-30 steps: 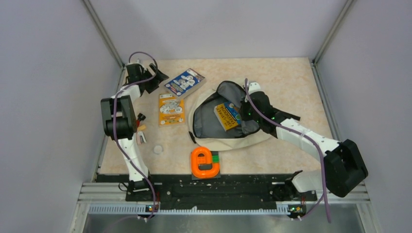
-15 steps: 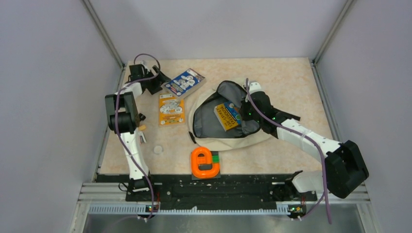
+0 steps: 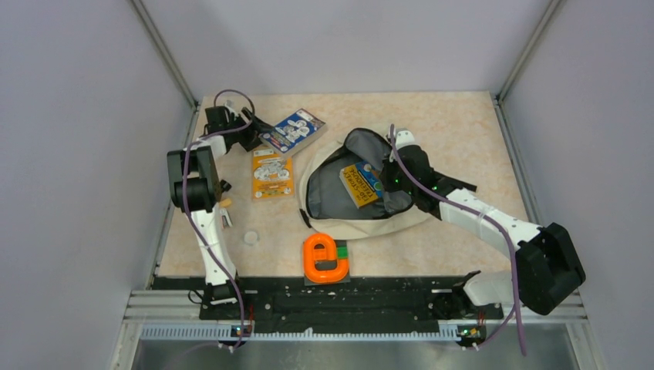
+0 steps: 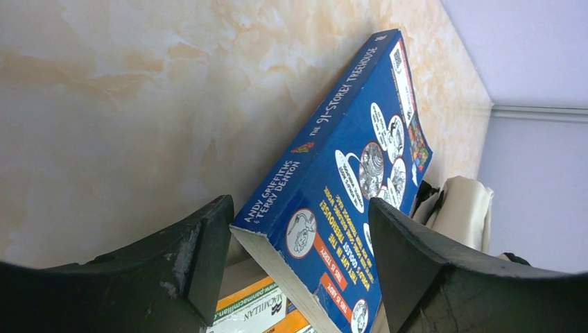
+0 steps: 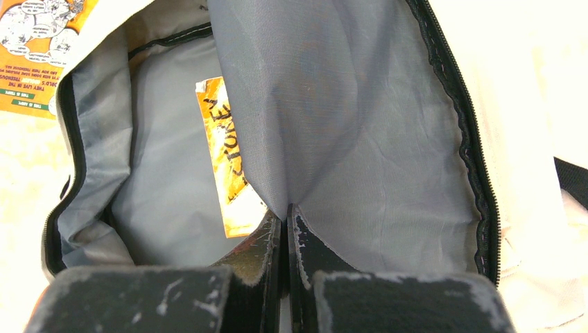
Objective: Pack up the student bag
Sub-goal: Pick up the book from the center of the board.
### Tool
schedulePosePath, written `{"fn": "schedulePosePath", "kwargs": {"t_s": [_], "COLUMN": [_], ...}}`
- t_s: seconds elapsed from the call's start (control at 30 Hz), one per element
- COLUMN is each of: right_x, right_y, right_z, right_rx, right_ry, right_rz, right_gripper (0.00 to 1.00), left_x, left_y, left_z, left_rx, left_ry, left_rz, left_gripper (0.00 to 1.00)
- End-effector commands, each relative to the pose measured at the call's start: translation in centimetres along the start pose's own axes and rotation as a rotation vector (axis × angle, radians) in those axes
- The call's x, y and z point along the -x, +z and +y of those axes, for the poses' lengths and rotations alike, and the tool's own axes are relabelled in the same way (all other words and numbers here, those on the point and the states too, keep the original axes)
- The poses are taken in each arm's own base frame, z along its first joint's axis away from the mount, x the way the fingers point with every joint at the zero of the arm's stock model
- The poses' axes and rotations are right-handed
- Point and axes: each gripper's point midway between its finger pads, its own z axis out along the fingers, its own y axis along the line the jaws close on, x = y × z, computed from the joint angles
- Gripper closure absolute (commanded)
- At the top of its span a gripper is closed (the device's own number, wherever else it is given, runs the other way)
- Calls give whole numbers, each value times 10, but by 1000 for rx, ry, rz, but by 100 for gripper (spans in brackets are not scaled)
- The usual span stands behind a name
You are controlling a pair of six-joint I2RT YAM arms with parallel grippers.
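Observation:
The student bag [image 3: 370,222] lies open at table centre, beige with grey lining [image 5: 347,125], and a yellow book [image 3: 359,183] rests inside it. My right gripper [image 3: 388,179] is shut on a fold of that lining [image 5: 285,211] and holds the flap up. A blue paperback [image 3: 291,131] lies at the back left, partly over an orange book [image 3: 271,174]. My left gripper [image 3: 258,132] stands open around the blue paperback's [image 4: 353,173] near corner, one finger [image 4: 201,243] by the spine, the other over the cover.
An orange letter-shaped block [image 3: 325,258] sits on a dark pad near the front edge. A small white disc [image 3: 251,237] and small bits [image 3: 224,205] lie by the left arm. The left wall stands close behind the left gripper.
My left gripper has slid right onto the blue paperback's corner and its jaws have narrowed. The right arm and the bag have not moved.

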Motion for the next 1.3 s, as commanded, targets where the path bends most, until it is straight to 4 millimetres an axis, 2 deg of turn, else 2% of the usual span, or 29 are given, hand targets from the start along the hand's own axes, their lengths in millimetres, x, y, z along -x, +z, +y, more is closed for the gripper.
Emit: {"fn": "schedulePosePath", "kwargs": {"t_s": [0.0, 0.13, 0.23, 0.33, 0.4, 0.5, 0.63, 0.9, 0.97, 1.1, 1.27], "right_x": [34, 34, 34, 33, 32, 32, 31, 21, 21, 23, 34], "right_y": [-11, -11, -11, -11, -12, -13, -14, -9, -9, -13, -26], "right_z": [10, 10, 9, 8, 7, 5, 2, -4, -4, -4, -2], "right_rx": [45, 40, 36, 30, 27, 19, 6, -22, -24, -22, -11], "right_ry": [32, 29, 26, 24, 24, 21, 19, 23, 21, 13, 4], "right_rz": [-100, -100, -99, -97, -96, -97, -98, -75, -72, -71, -97], "right_gripper": [100, 100, 100, 100, 100, 100, 100, 100, 87, 52, 28], "left_x": [-3, -2, 0, 1, 3, 8, 13, 17, 15, 5, -24], "left_y": [3, 2, 0, -5, -10, -21, -45, -116, -135, -175, -216], "left_z": [-7, -9, -13, -21, -30, -49, -80, -159, -175, -202, -218], "left_rx": [-71, -79, -96, -133, -168, -228, -318, -500, -526, -565, -561], "left_ry": [-46, -69, -80, -88, -84, -61, -18, 88, 113, 168, 255], "left_rz": [6, -10, -30, -54, -75, -105, -146, -246, -269, -314, -320], "left_gripper": [27, 36, 46, 64, 79, 98, 100, 100, 100, 100, 100]}}
